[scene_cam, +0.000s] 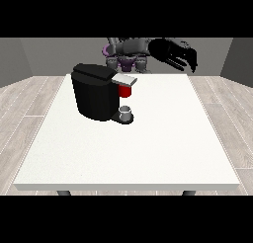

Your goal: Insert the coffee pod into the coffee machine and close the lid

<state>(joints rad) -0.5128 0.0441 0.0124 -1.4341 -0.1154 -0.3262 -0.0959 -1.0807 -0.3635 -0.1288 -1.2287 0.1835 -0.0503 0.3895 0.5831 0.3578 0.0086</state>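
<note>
Even, soft light fills my workspace, and my white table (148, 143) reads bright with no glare. The black coffee machine (94, 96) shows almost no surface detail and casts only a faint shadow at its base. My dark hand at the far right (179, 54) is a near silhouette. Edges look slightly soft throughout.

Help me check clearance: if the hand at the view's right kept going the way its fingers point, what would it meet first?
The hand hangs fingers-down, so probably the bare table near its far right edge; the coffee machine stands off to the side. Depth is uncertain.
</note>
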